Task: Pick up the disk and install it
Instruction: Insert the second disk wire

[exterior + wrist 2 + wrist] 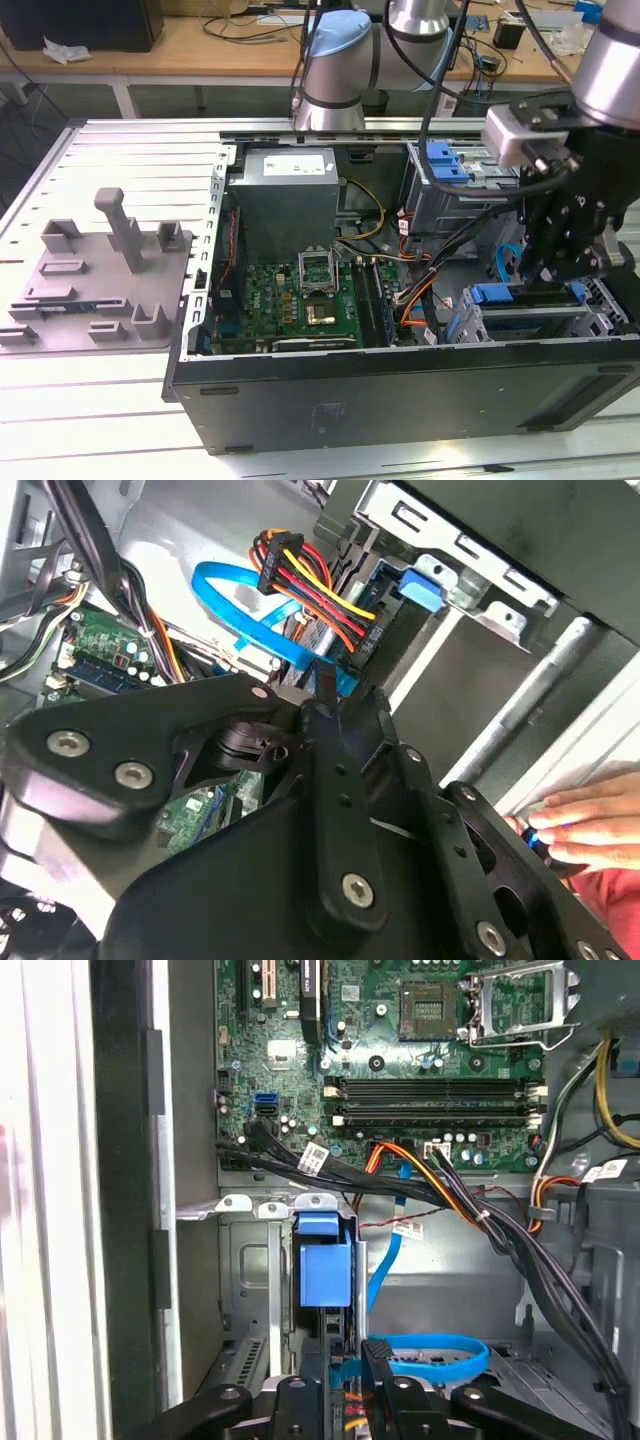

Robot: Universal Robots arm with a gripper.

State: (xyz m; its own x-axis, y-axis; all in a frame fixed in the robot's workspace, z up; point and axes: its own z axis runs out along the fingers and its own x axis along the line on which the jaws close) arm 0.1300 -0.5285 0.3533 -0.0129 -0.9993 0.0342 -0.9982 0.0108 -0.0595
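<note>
Reaching into the open computer case [400, 400] on the tabletop [90, 420], the gripper [540, 278] in the exterior view hangs over the drive bays. I judge the disk [500, 296] to be the blue-framed unit directly under the fingers, already in its slot. The grey fixture [100, 270] lies well apart from them, outside the case.

In the second wrist view the fingers [322, 705] stand part open and hold nothing that I can make out. A blue data cable [235, 605] and a red-and-yellow power lead [310, 590] pass just beyond the tips. A person's hand [590, 825] rests outside the case, well behind the fingers.

In the first wrist view the gripper [375, 1355] sits just short of the disk's blue carrier end [325, 1260], which stands inside the drive cage [250, 1260]. The motherboard [400, 1040] lies far ahead. A black cable bundle [480, 1210] crosses between the two.

As I read it, the step in hand is seating the disk. To do it well, I would keep the part-open tips square on the carrier's end face, push along the cage rails without tilt, and keep clear of the data cable looping beside the fingers. I would work slowly, since a snagged lead could pull the carrier askew.
</note>
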